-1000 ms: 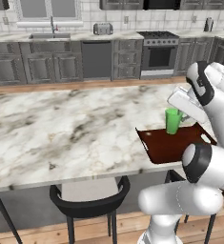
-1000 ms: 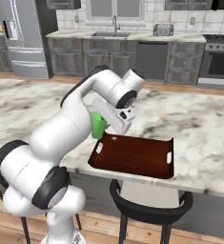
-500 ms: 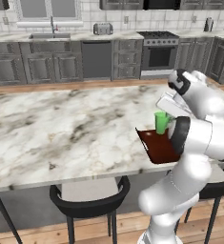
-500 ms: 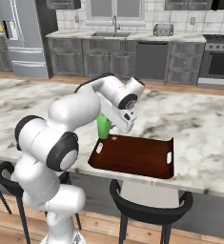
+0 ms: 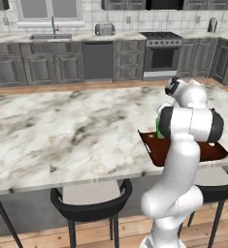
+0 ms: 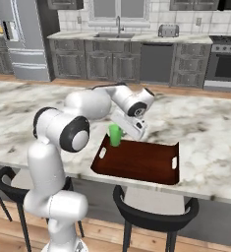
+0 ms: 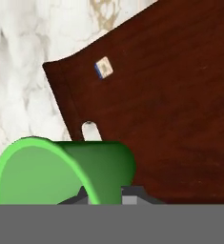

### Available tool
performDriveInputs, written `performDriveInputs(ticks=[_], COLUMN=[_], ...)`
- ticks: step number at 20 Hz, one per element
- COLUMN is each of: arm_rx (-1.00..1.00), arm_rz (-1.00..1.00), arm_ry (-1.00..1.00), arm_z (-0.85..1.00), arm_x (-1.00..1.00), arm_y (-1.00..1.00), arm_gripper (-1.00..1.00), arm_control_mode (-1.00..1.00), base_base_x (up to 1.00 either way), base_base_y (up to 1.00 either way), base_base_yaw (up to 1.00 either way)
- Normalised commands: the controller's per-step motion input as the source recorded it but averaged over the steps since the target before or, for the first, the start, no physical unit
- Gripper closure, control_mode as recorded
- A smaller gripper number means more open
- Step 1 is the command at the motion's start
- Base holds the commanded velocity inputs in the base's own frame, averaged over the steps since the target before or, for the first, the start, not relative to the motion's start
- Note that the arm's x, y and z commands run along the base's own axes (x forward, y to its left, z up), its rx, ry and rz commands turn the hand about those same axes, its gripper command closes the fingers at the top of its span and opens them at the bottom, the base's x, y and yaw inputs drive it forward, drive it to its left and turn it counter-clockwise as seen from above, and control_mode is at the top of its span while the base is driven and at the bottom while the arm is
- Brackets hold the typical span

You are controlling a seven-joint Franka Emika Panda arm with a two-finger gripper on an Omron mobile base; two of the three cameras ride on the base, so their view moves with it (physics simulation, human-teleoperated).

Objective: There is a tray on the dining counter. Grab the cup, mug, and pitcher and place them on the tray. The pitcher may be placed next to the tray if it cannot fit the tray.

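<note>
Cup (image 6: 115, 134) carried over tray (image 6: 146, 165) corner, hand (image 7: 106, 198) pinching rim, slot visible close-up

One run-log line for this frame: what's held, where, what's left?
held: cup in shut gripper | where: over left end of tray | cup set down: cannot tell | counter | next: release cup

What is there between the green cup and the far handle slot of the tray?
Only bare tray floor lies between the green cup and that slot, in the right base view.
</note>
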Motion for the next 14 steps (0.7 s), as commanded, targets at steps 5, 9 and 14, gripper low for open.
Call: performDriveInputs(ticks=[5,9,14], arm_rx=[0.00,0.00,0.00], arm_rz=[0.04,0.02,0.00], arm_ry=[0.00,0.00,0.00], arm_z=[-0.51,-0.48,-0.37], arm_x=[0.62,0.63,0.52], arm_y=[-0.14,-0.01,0.00], arm_gripper=[1.00,1.00,1.00], arm_control_mode=[-1.00,-1.00,-1.00], base_base_x=[0.00,0.00,0.00], base_base_y=[0.00,0.00,0.00], base_base_yaw=[0.00,0.00,0.00])
